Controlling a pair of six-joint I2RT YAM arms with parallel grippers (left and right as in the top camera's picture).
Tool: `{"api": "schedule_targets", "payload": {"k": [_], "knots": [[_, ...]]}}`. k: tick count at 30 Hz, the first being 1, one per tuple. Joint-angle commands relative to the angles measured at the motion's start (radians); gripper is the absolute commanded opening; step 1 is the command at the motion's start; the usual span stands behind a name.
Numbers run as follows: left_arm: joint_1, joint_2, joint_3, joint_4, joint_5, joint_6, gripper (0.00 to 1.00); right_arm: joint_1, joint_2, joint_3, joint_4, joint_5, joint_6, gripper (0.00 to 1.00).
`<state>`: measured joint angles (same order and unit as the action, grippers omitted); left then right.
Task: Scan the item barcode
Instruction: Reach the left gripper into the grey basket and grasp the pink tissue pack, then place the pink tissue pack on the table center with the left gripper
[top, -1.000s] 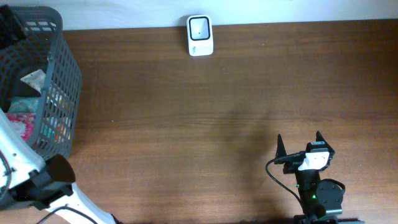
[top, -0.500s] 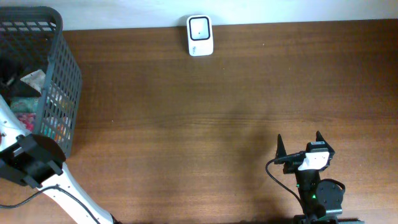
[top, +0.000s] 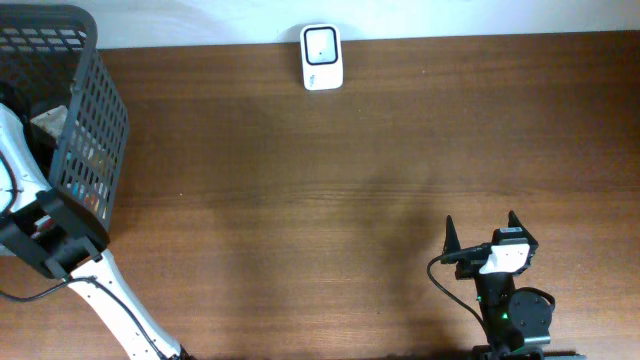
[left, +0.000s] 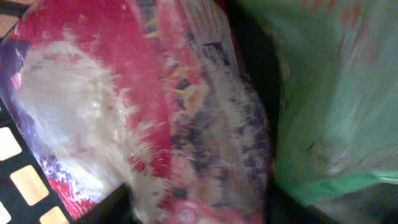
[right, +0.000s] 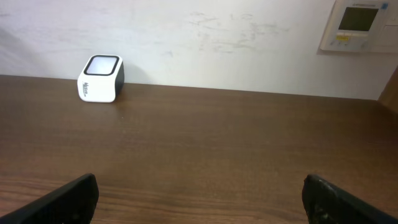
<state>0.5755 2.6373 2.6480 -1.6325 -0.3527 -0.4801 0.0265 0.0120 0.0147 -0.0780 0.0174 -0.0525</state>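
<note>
Brown desk (top: 330, 180) is lying open between left-edge basket (top: 95, 110), far-edge scanner (top: 321, 57) and spread right hand (top: 480, 217). We are finding the scanner window-up, lengthwise front-to-back; red packet (left: 124, 93) in basket; of the left hand (left: 199, 214) we cannot tell the grip.

Left arm (top: 50, 232) reaches into the grey basket (top: 95, 120); white scanner (top: 321, 57) stands at the far edge.

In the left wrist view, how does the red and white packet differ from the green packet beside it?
The red and white packet fills the left and middle of the view; the green packet takes the right side. The red and white packet carries busy print; the green packet looks almost plain. Both look like glossy wrappers, blurred and very close.
</note>
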Motion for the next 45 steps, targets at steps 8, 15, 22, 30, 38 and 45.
{"api": "schedule_targets", "payload": {"k": [8,15,22,30,38,45], "knots": [[0.005,-0.212,0.043,-0.045,0.042,-0.164,0.00,-0.001,-0.005,-0.009,-0.003,0.002,0.008,0.99],[0.002,-0.631,0.066,0.034,0.311,-0.238,0.00,-0.001,-0.005,-0.009,-0.003,0.002,0.008,0.99],[-0.209,-0.826,0.066,0.239,0.775,0.016,0.00,-0.001,-0.005,-0.009,-0.003,0.002,0.008,0.98],[-0.900,-0.683,-0.043,0.245,0.581,0.370,0.00,-0.001,-0.005,-0.009,-0.003,0.002,0.008,0.99],[-1.162,-0.323,-0.113,0.267,0.546,0.310,0.00,-0.001,-0.005,-0.009,-0.003,0.002,0.008,0.99],[-1.233,-0.173,-0.109,0.369,0.527,0.215,0.82,-0.001,-0.005,-0.009,-0.003,0.002,0.008,0.99]]}}
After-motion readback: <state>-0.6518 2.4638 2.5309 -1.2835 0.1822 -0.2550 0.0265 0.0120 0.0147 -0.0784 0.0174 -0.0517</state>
